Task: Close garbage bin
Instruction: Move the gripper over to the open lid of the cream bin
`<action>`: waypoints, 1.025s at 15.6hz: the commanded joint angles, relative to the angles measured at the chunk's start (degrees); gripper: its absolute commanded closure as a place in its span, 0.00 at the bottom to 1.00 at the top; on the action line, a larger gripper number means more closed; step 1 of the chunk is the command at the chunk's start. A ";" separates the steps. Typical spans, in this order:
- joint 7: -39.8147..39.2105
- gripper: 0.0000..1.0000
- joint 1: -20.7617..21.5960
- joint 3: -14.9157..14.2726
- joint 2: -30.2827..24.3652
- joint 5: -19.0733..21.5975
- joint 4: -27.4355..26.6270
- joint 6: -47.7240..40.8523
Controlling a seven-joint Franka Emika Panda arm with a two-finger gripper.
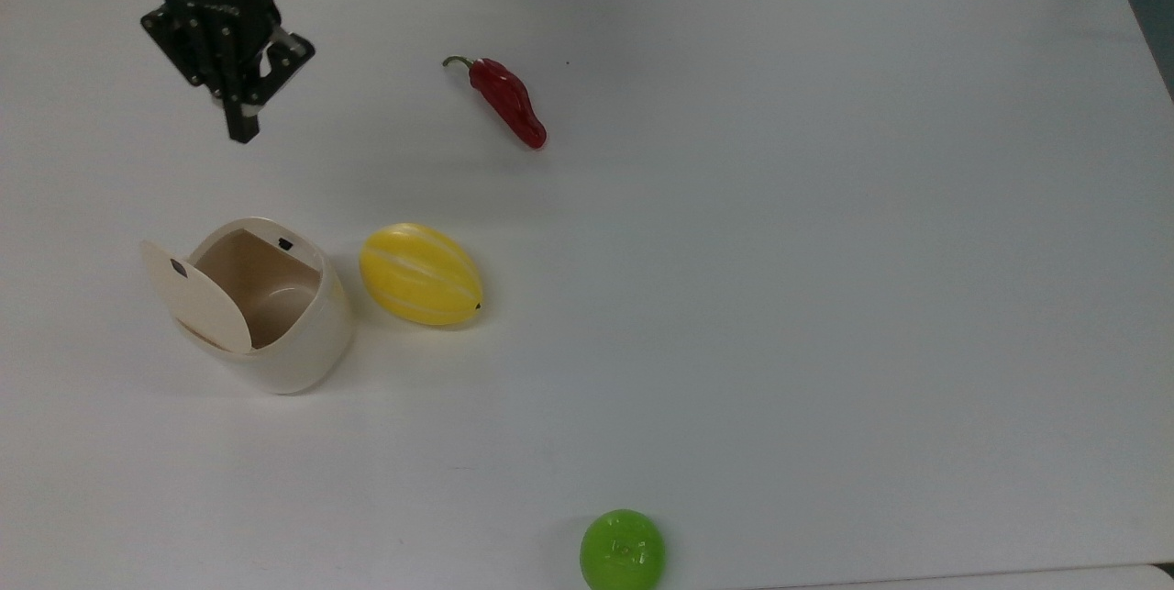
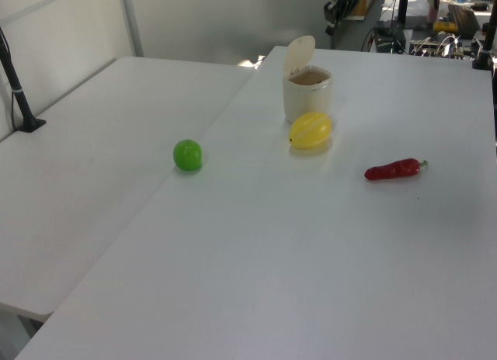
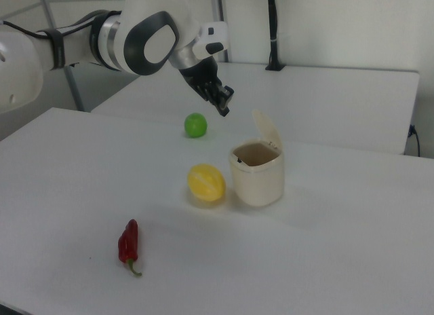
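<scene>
Top view: garbage bin lid open, fingers above.

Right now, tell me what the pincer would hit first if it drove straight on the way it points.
Probably the open cream plastic garbage bin: the pincer points down and toward it. Depth is uncertain.

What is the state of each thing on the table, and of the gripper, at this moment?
garbage bin: upright, open, nothing visible inside.
lid: raised on its hinge, standing up from the rim.
gripper: shut, holding nothing, in the air apart from the bin.
yellow melon: lying on its side beside the bin.
red chili pepper: lying flat, alone.
green apple: resting near the table edge.
</scene>
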 commanded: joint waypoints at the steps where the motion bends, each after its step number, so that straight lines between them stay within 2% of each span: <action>1: 1.80 1.00 -1.84 0.01 3.73 0.14 1.79 9.29; 6: 6.10 1.00 -4.48 0.01 8.40 0.14 1.79 24.50; 10: 7.87 1.00 -5.45 0.01 10.85 0.05 1.79 31.10; 16: 7.43 1.00 -4.49 0.09 11.92 -0.57 1.35 32.00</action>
